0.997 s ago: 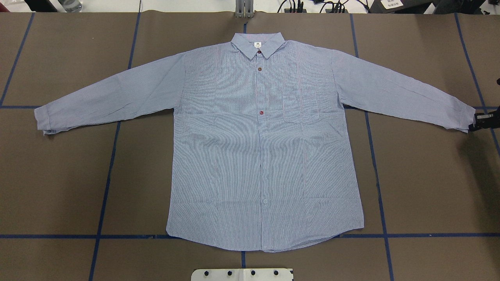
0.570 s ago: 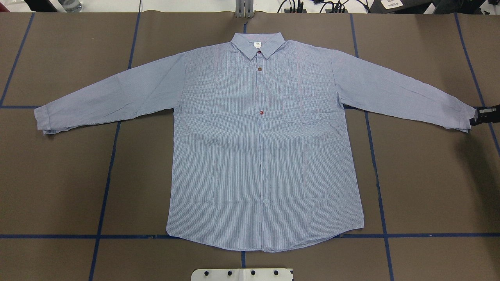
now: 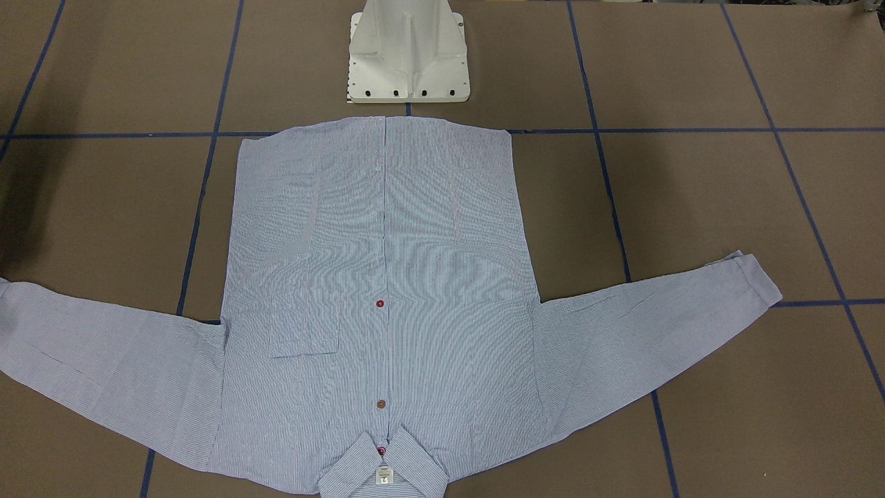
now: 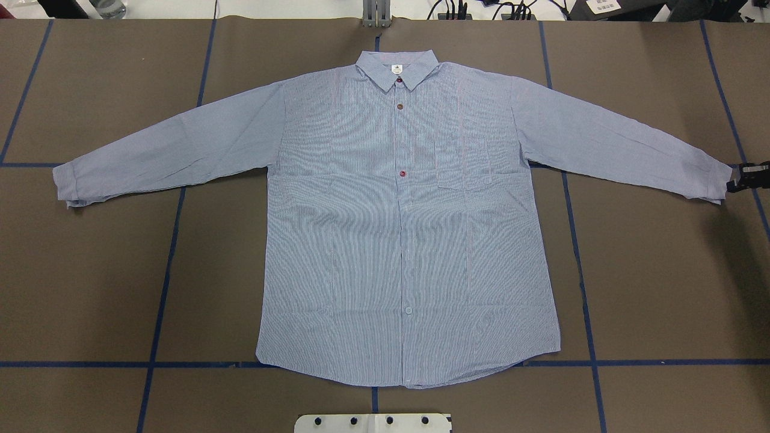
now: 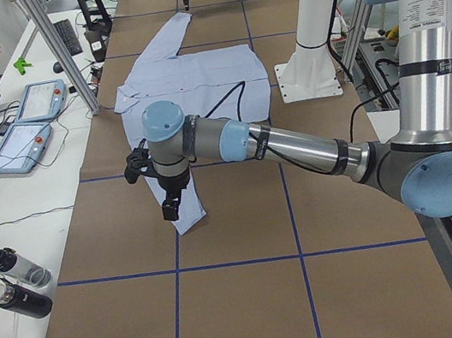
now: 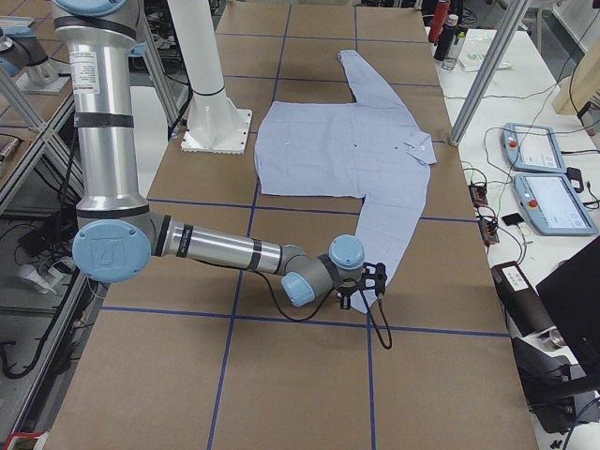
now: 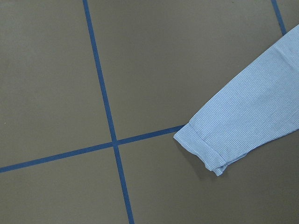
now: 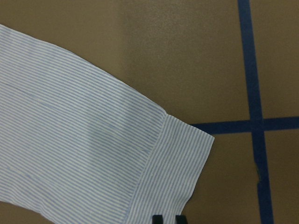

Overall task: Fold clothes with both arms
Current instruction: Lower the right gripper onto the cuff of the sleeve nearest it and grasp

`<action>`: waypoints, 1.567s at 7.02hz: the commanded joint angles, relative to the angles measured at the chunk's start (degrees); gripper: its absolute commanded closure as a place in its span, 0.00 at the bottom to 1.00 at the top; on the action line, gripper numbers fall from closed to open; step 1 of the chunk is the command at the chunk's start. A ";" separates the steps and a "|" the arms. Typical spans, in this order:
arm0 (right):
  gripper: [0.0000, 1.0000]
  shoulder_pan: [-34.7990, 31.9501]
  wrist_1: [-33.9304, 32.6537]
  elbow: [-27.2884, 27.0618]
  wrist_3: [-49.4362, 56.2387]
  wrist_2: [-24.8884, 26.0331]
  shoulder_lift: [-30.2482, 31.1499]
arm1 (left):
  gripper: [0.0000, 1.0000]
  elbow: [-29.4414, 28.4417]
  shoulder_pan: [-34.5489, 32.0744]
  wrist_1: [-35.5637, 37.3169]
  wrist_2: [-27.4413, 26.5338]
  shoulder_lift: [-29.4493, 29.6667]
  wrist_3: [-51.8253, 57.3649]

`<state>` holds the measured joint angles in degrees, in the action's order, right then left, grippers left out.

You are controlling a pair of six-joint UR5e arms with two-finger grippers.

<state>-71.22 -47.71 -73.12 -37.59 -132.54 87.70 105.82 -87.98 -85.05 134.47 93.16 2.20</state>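
Judging by how the shirt (image 4: 397,228) lies, the folding has not begun. It is spread flat and face up on the table (image 4: 662,288), buttoned, straight out from the base (image 4: 373,423). The hem is nearest the base and the collar (image 4: 397,69) farthest from it. Both sleeves reach out wide to either side of the base, and no part is turned over another.

The right gripper (image 4: 737,180) sits low at the end of the right cuff (image 4: 719,183), far out to the base's right. Its wrist camera shows two black fingertips (image 8: 158,219) at the cuff's edge with a narrow gap between them. Whether they pinch cloth or merely stand beside it, I cannot tell.

The left gripper (image 5: 168,213) hangs above the left cuff (image 4: 63,183), far out to the base's left, and looks clear of the cloth. It shows only in the side view, so I cannot tell how its fingers stand.

Everything is left, I judge: taking both cuffs, bringing the sleeves in across the body, then folding the body. The step in hand looks like reaching for the cuffs.
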 commanded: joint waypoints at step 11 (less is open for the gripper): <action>0.54 2.49 -4.14 0.34 -0.03 2.62 -0.77 | 0.01 0.18 -0.09 0.06 0.00 0.00 0.00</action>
<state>-68.74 -51.18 -72.73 -37.62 -130.72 86.98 105.96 -88.06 -85.06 134.47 93.16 2.20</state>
